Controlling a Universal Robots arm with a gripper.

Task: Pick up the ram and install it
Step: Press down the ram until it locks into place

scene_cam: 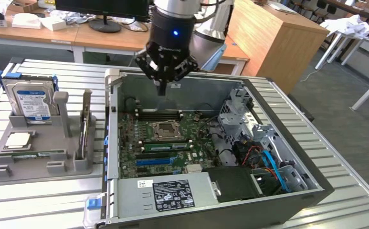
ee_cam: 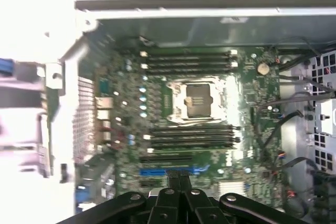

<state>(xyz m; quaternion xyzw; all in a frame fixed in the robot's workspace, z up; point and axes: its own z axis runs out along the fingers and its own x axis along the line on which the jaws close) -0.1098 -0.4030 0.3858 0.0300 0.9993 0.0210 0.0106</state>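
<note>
Hovers as a gripper (scene_cam: pixel 162 88) over the motherboard in the open case (scene_cam: pixel 279 196), tips pressed together and pinching nothing that can be seen. Looks down, in the wrist view, on the motherboard (ee_cam: pixel 247 103), with the closed gripper (ee_cam: pixel 178 181) well above it.

Appears to leave the ram (scene_cam: pixel 35 153) as the thin green strip lying flat in the grey holder (scene_cam: pixel 76 167), toward the table's (scene_cam: pixel 37 205) edge on the exterior view's left and well apart from the gripper; cannot be confirmed beyond that.

Risks, as judged from here:
- Could strike the socket (scene_cam: pixel 163 130) or the dark memory slots (ee_cam: pixel 189 61) if lowered with tips closed, and bend pins or latches.
- Could snag the loose cables (ee_cam: pixel 286 111) near the drive cage (scene_cam: pixel 241 114).
- Could clip the case's wall nearest the holder while crossing low.
- Could close on the wrong part: silver chip (scene_cam: pixel 17 139) just beside the ram, upright card (scene_cam: pixel 85 126) and drive (scene_cam: pixel 31 102) standing near.

Room to move:
- Plenty above case and holder alike.
- Tight inside the case, hemmed by the far wall, the cage and the power supply (scene_cam: pixel 165 193) at the near edge.
- Narrow at the holder, between its raised posts.
</note>
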